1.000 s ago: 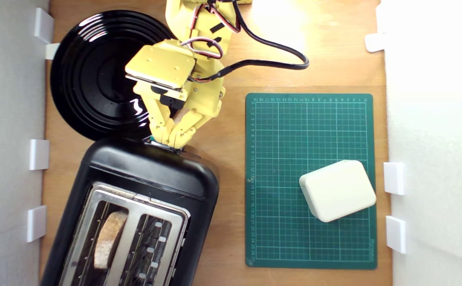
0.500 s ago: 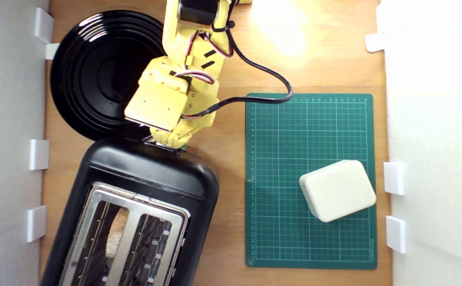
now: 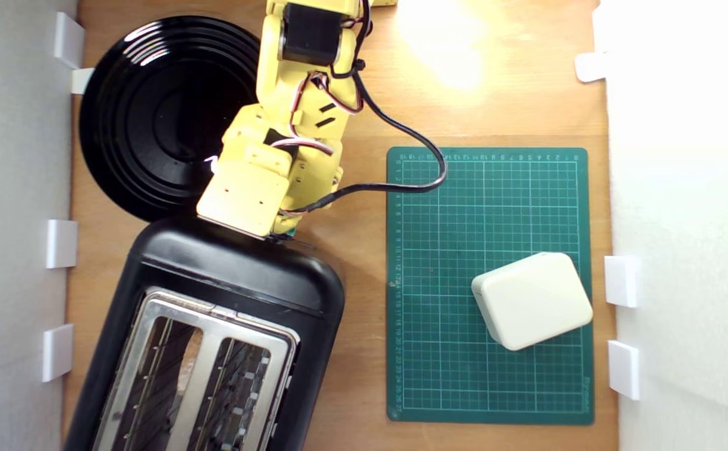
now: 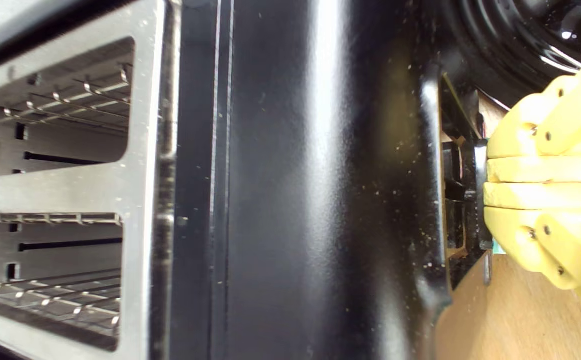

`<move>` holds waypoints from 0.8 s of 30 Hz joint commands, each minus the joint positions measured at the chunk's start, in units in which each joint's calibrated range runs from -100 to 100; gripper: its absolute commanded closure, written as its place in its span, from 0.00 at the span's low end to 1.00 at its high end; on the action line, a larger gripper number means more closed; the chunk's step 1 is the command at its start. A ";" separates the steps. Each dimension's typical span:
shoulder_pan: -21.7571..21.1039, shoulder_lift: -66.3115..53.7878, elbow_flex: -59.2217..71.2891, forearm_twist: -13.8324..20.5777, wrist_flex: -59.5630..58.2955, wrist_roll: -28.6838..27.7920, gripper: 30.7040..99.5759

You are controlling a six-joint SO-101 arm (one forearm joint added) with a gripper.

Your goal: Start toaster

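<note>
The large black plastic two-slot toaster (image 3: 213, 326) with a shiny metal top plate and wire slot guides lies at the near left of the wooden bench (image 3: 364, 351) in the exterior view, its long axis slanting toward the near left corner. A pale slice of bread (image 3: 190, 357) sits low in its left slot. To the right lies a dark green gridded cutting mat (image 3: 489, 207), carrying a cream rounded rectangular box (image 3: 532, 300) near its right edge. At the toaster's far end face, the yellow end effector (image 4: 490, 182) has its two fingers pressed together, flat against each other, with the tips against the black lever fitting (image 4: 458, 200) in the toaster's end slot; a sliver of teal knob (image 4: 496, 246) shows just beside the tips. In the exterior view the wrist housing hides the fingers. Beyond, at the far left, a round glossy black plate (image 3: 157, 113) lies beside the toaster's end. A black cable (image 3: 401, 131) loops from the arm over the mat's far left corner.
</note>
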State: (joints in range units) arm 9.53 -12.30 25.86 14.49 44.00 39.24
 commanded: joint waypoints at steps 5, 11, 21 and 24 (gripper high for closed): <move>0.86 1.22 9.08 0.70 -12.61 0.26 0.99; 0.78 2.97 16.08 0.70 -18.86 0.31 0.99; 0.94 7.88 18.17 0.70 -19.63 -0.11 0.99; 0.94 9.13 18.80 0.24 -19.63 -0.16 0.99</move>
State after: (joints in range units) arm 10.17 -10.80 43.10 15.55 26.81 39.29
